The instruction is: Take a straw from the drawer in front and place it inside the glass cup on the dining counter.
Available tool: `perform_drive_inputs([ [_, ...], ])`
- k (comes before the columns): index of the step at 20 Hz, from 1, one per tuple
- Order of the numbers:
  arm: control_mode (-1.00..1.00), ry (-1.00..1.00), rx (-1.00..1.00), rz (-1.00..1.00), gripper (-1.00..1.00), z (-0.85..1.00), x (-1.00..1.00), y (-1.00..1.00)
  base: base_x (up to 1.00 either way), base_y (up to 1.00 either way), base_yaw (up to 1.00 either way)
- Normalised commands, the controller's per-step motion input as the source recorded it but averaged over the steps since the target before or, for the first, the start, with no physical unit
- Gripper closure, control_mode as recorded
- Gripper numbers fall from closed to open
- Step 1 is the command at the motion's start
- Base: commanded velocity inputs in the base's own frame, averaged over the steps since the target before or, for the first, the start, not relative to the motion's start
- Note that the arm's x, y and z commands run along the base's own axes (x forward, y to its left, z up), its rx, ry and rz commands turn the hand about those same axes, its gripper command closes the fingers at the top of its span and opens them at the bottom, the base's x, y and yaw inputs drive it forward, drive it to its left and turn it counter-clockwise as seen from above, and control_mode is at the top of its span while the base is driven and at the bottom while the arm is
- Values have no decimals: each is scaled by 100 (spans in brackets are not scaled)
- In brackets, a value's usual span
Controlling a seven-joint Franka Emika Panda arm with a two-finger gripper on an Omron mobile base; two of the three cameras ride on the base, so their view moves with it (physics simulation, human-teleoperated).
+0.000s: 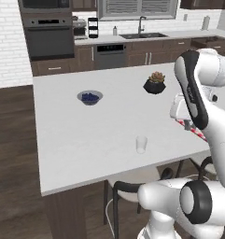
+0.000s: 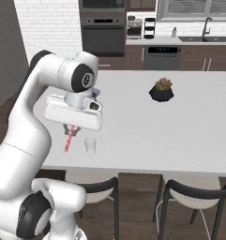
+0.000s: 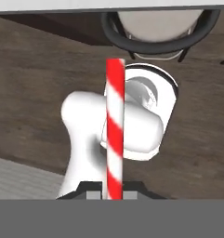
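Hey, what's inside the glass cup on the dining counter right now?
Nothing visible: the glass cup looks empty. The straw hangs beside it from the gripper, not inside. The cup's base is too faint to check.

1 straw (image 2: 69,139). 1 glass cup (image 1: 141,144). 1 bowl of berries (image 1: 89,97). 1 potted plant (image 2: 161,89). 1 dining counter (image 1: 86,135). 1 oven (image 1: 49,38), 1 dishwasher (image 1: 110,56), 1 faucet (image 1: 141,23). 2 stools (image 2: 199,201) show along the counter's near edge in the right base view.
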Motion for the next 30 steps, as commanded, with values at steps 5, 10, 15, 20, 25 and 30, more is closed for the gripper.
perform_drive_inputs([
  [5, -100, -3, 33, 24, 100, 32, 0, 0, 0, 0, 0],
  [10, -100, 0, 32, 28, 100, 15, 0, 0, 0, 0, 0],
  [15, -100, 0, 27, 29, 100, 1, 9, 14, 0, 0, 0],
  [20, -100, 0, 22, 27, 100, 0, 13, 46, 0, 0, 0],
  [25, -100, -10, 26, 18, 100, 1, -6, 27, 0, 0, 0],
  [30, -100, -32, 31, 6, 100, 0, -28, 0, 0, 0, 0],
])
